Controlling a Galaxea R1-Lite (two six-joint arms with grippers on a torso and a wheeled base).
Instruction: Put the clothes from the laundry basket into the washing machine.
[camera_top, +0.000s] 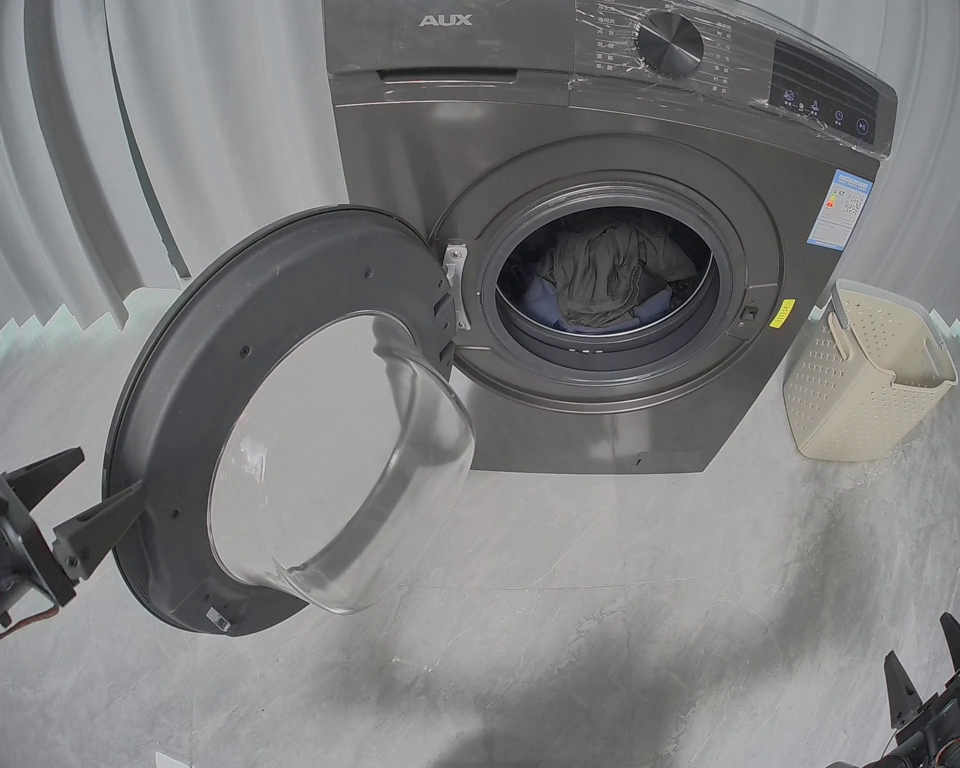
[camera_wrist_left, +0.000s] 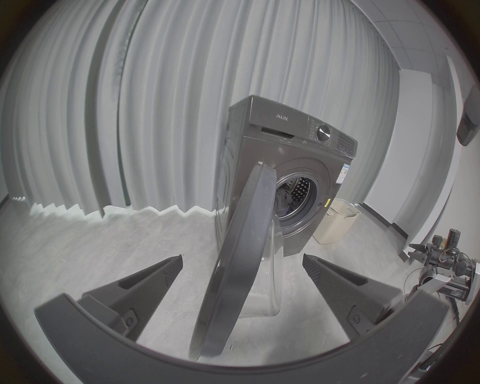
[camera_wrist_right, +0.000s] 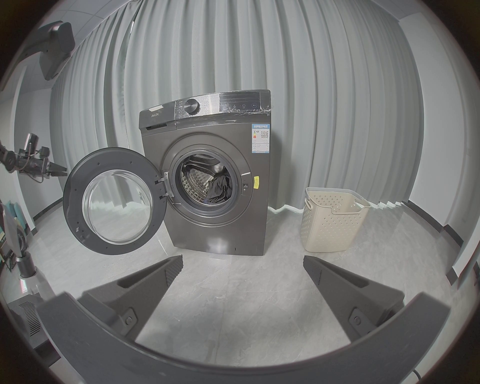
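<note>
**Clothes in drum, both my pincers apart**

The dark grey front-loading washing machine (camera_top: 620, 420) stands on the pale grey marbled floor (camera_top: 600, 620). Its round glass-windowed door (camera_top: 290, 420) is swung wide open to my left. The crumpled olive-grey and blue clothes (camera_top: 605, 272) lie heaped inside the drum, behind the open port.

My left pincer (camera_top: 100, 478) is low on the left with its fingers spread apart. It sits right at the door's outer rim, and I cannot tell if one tip touches it. In the left wrist view the door sits edge-on, just beyond the tips. The clothes are well ahead of this pincer, on the far side of the door.

My right pincer (camera_top: 918, 640) is low on the right over the floor, also with its fingers apart, and well apart from the machine. The cream perforated plastic laundry basket (camera_top: 865, 375) stands upright on the floor, just beside the machine's right side and ahead of my right pincer.
</note>
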